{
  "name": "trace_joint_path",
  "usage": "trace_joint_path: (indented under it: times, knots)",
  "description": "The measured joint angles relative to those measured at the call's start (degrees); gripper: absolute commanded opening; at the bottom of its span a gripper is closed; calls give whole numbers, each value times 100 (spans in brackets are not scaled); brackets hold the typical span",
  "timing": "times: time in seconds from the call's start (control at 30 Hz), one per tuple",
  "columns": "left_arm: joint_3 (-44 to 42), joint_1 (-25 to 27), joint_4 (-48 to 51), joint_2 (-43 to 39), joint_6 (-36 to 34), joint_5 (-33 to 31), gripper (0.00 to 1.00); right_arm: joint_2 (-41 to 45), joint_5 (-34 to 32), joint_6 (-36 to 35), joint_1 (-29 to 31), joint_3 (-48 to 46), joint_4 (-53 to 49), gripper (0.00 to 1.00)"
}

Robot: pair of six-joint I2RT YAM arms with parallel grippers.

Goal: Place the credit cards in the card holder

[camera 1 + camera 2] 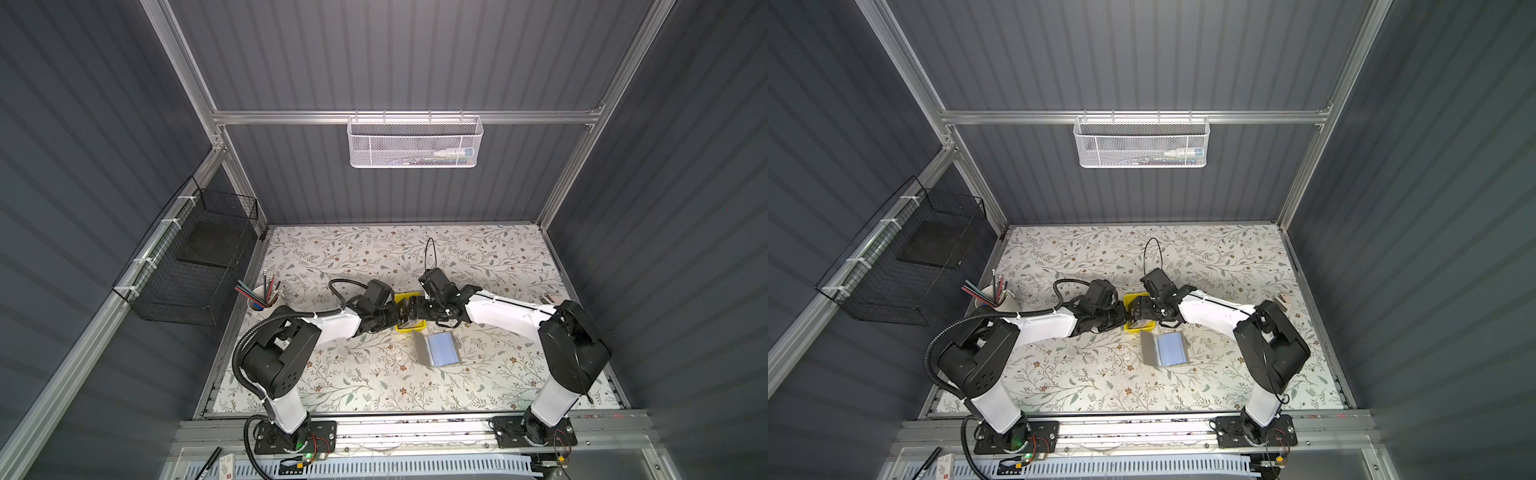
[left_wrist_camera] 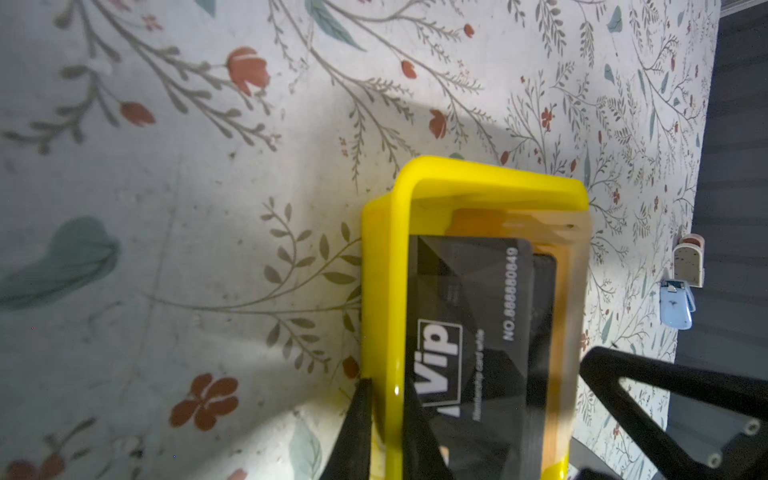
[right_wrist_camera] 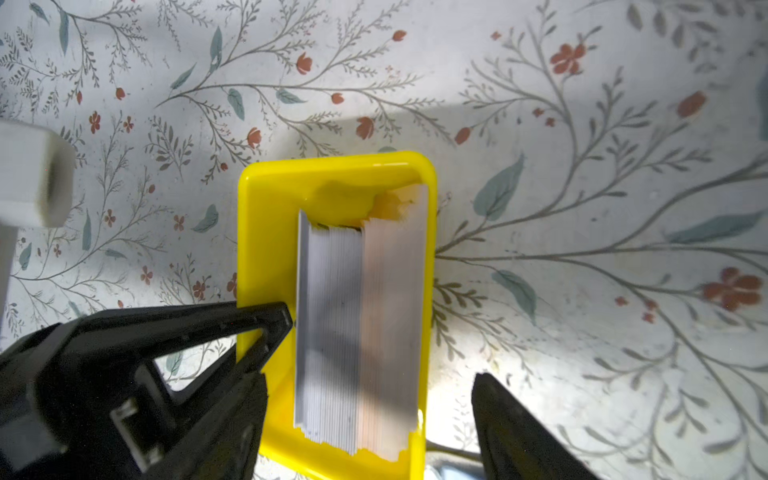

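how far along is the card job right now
Done: the card holder lies open on the table, no card seen in it. In hand: the left gripper pinches a wall of the yellow tray, while the right gripper hangs open over the cards stacked in it, gripping none. Left: every card has yet to go into the holder.

Yellow tray (image 3: pixel 266 232) walls block sideways reach to cards (image 3: pixel 353 332); card holder (image 1: pixel 440 349) open from above.

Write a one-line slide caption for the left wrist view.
Left gripper clamps the wall of the yellow tray, black VIP cards stacked inside.
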State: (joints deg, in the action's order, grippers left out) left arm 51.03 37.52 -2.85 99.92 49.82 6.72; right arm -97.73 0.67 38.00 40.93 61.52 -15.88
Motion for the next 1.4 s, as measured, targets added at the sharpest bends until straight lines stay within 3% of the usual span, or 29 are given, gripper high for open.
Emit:
trace_joint_path:
  times: [0.63, 0.77, 0.83, 1.4]
  knots:
    - [437, 221, -4, 343, 227, -26, 29, 1893, 39, 162, 7, -1349, 144, 81]
    - [317, 221, -35, 245, 299, -26, 29, 2173, -42, 170, 7, -1462, 127, 94]
    - [251, 221, -20, 144, 306, -26, 29, 2312, -101, 195, 7, -1528, 129, 99]
    - [-153, 221, -57, -1805, -382, -37, 42, 2732, -374, -9, -20, -1285, -28, 99]
